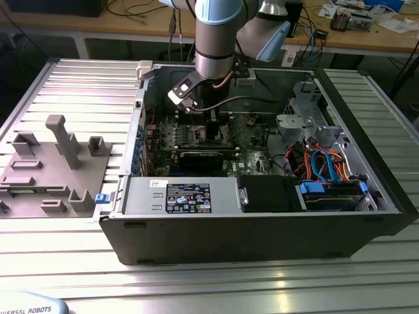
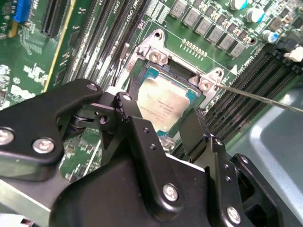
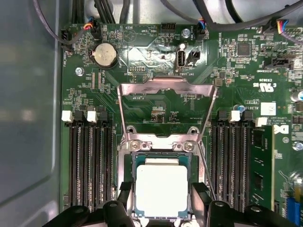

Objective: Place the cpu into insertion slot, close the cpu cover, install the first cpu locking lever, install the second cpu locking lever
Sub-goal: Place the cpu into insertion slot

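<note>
Gripper (image 3: 162, 202) down in the computer case (image 1: 262, 235), jaws part open around the cpu (image 3: 161, 187), cpu sitting in the insertion slot (image 3: 158, 144), cpu cover (image 3: 165, 86) swung open.

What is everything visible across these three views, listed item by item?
cpu: one, silver-grey, lying in the insertion slot.
insertion slot: one, silver-rimmed, on the motherboard.
cpu cover: one, silver, hinged open, off the cpu.
motherboard: one, green, inside the computer case.
memory slots: several, black, flanking the insertion slot.
coin battery: one, silver, on the motherboard.
computer case: one, black, open, on the table.
table: one, ribbed silver metal.
fixture tray: one, grey, on the table, at the exterior view's left of the case.
arm: one, silver and light blue, reaching into the case.
gripper: one, black, down at the cpu.
</note>
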Controlling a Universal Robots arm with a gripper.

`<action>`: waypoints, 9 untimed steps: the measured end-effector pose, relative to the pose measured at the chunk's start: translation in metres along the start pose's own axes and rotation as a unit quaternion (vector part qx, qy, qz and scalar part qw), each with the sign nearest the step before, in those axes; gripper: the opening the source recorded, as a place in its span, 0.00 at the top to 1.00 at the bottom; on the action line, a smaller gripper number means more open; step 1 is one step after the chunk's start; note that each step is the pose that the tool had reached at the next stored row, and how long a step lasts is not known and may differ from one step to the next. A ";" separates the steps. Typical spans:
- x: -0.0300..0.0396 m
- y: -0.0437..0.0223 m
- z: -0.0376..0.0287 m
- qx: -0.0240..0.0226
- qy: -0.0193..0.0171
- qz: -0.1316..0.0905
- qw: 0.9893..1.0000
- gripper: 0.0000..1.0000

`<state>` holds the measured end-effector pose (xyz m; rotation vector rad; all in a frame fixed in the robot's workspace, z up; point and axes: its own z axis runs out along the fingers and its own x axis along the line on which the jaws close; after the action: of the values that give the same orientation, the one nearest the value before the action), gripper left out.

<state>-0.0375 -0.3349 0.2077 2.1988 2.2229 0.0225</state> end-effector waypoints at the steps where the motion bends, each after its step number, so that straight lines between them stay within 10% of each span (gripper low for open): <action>1: 0.0001 0.0001 -0.0004 0.000 0.000 0.000 1.000 0.39; 9: 0.0006 0.0099 -0.0008 0.003 0.000 -0.001 1.000 0.84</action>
<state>-0.0276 -0.3342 0.2087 2.2003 2.2284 0.0159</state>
